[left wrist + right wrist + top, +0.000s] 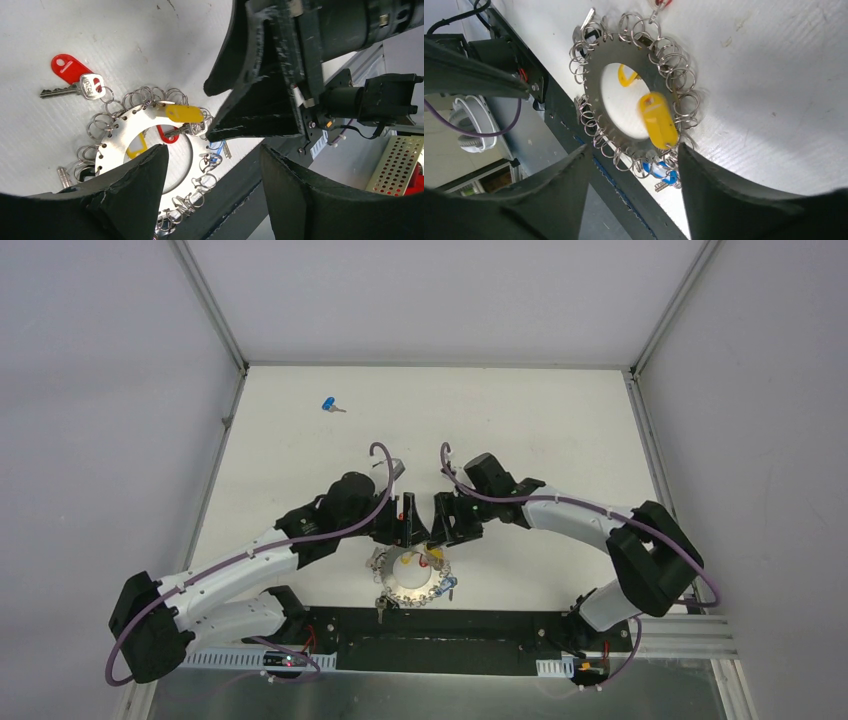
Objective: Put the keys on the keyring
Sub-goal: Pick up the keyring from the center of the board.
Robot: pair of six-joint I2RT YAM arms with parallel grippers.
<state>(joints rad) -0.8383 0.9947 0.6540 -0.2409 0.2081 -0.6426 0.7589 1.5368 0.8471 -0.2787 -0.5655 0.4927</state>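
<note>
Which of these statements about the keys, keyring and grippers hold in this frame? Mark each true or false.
1. A blue key lies alone, far from the keyring. True.
2. The left gripper holds the yellow key. False: it is open and empty, and the yellow key lies on the keyring.
3. The right gripper is shut. False: its fingers stand apart.
4. The keyring lies by the near edge of the table. True.

Robotics lab test cell; grey panels on aluminium framing enclose the white table beyond the left gripper.
</note>
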